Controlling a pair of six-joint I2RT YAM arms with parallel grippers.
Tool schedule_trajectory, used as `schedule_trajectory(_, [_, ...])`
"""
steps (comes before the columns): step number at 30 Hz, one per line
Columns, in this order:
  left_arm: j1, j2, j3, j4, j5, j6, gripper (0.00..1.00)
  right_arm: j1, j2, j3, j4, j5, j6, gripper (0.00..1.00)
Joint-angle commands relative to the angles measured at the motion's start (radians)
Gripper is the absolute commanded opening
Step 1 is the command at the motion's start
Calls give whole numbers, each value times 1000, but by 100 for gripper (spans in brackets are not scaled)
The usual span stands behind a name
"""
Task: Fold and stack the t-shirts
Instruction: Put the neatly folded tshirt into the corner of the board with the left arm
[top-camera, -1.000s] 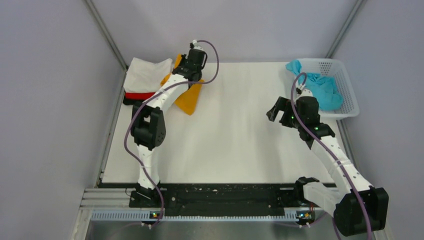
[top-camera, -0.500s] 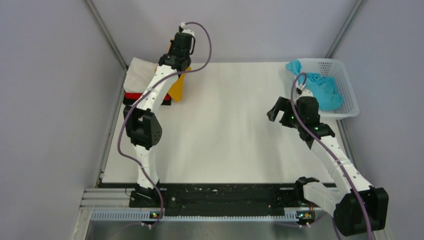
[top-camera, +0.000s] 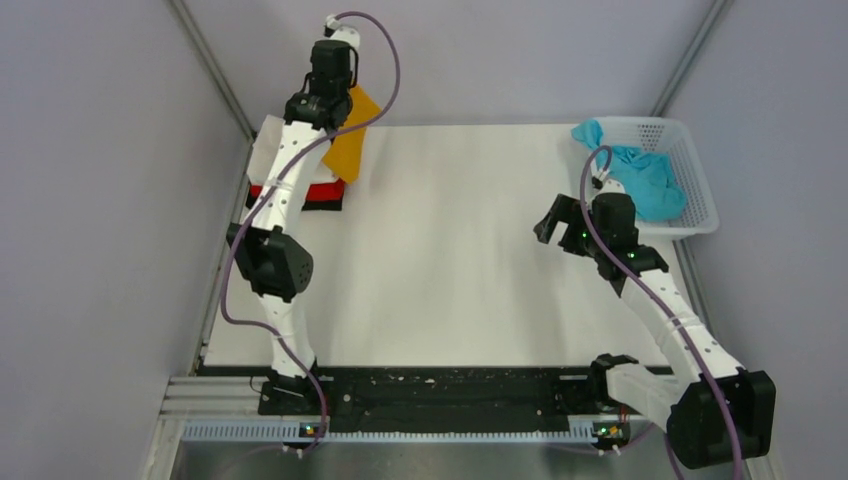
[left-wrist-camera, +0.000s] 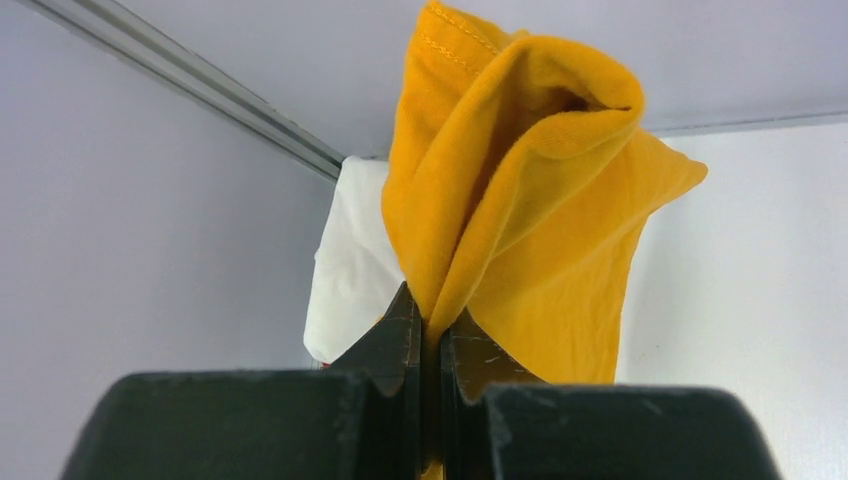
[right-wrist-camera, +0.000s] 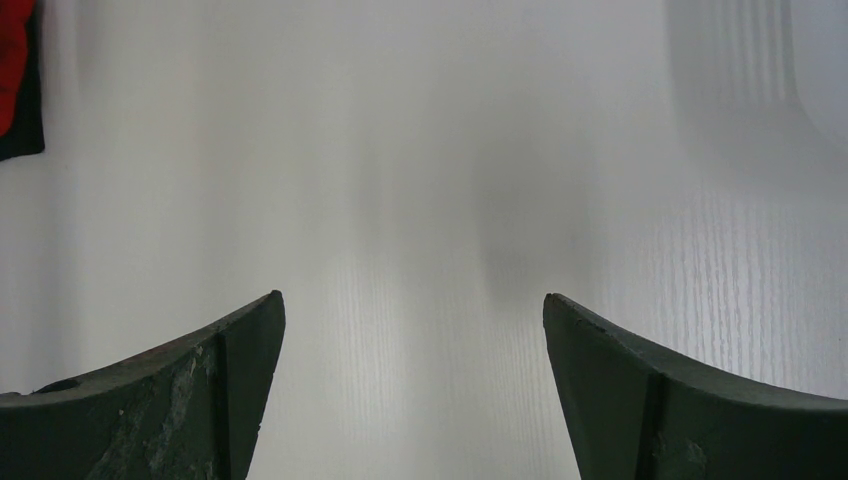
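Note:
My left gripper (top-camera: 343, 100) (left-wrist-camera: 428, 316) is shut on a bunched fold of the orange-yellow t-shirt (top-camera: 348, 145) (left-wrist-camera: 520, 200). It holds the shirt off the table at the far left corner, and the cloth hangs down over the stack. The stack has the white t-shirt (top-camera: 267, 150) (left-wrist-camera: 352, 260) on top, then the red t-shirt (top-camera: 322, 190) and the black t-shirt (top-camera: 322, 204). The teal t-shirt (top-camera: 645, 182) lies crumpled in the basket. My right gripper (top-camera: 553, 217) (right-wrist-camera: 413, 312) hovers open over bare table at the right, with nothing between its fingers.
The white perforated basket (top-camera: 703, 195) stands at the far right corner, just behind my right arm. Grey walls with metal rails close in the table on the left, right and far sides. An edge of the red and black stack (right-wrist-camera: 14, 70) shows in the right wrist view's top left corner.
My left arm has swung left and toward the back wall, lifting the orange-yellow t-shirt off the table and over the stack. The right arm has not moved.

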Motion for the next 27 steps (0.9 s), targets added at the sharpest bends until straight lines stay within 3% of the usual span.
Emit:
schedule_trajectory(1, [53, -32, 49, 17, 38, -24, 0, -5, 6, 7, 8, 22, -10, 99])
schedule_trajectory(16, [241, 243, 121, 64, 136, -30, 0, -5, 43, 13, -17, 62, -10, 99])
schedule_trajectory(27, [329, 329, 129, 188, 128, -23, 0, -6, 81, 10, -24, 86, -10, 99])
